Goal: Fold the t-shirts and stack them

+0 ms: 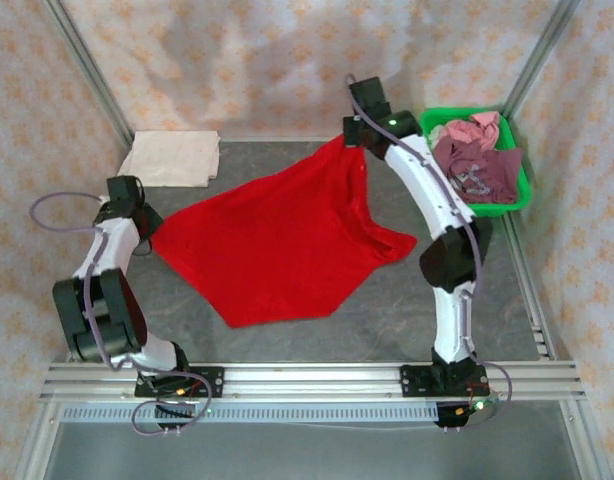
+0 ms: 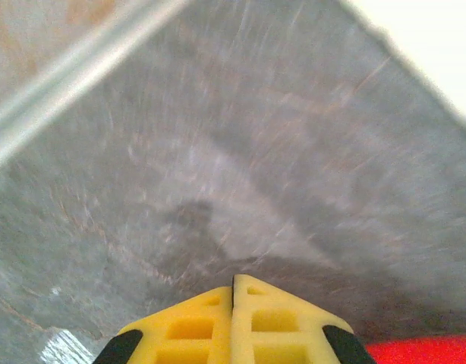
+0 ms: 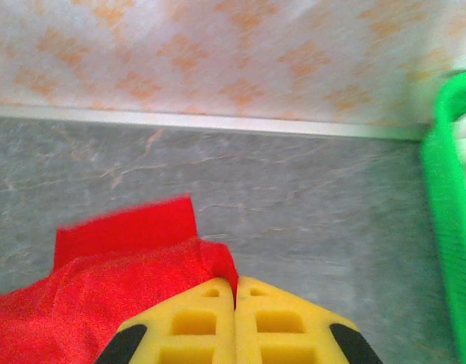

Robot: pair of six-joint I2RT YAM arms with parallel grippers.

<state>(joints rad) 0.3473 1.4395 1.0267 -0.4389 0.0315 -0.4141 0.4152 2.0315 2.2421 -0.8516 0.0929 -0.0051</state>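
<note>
A bright red t-shirt (image 1: pixel 277 250) lies spread across the middle of the grey table (image 1: pixel 467 310), drawn out to a point at two corners. My left gripper (image 1: pixel 147 238) is at its left corner with the jaws shut (image 2: pixel 234 279); red cloth (image 2: pixel 423 350) shows just beside and below the right finger. At the far corner my right gripper (image 1: pixel 352 140) is shut on a fold of the red cloth (image 3: pixel 104 296), which runs into the seam between the yellow fingers (image 3: pixel 235 280). A folded cream-white t-shirt (image 1: pixel 172 158) lies at the back left.
A green plastic basket (image 1: pixel 463 113) stands at the back right, close to my right arm, holding a crumpled maroon t-shirt (image 1: pixel 482 165) and a pink one (image 1: pixel 484 128). Its rim (image 3: pixel 445 227) is just right of my right gripper. Patterned walls close in the back and sides.
</note>
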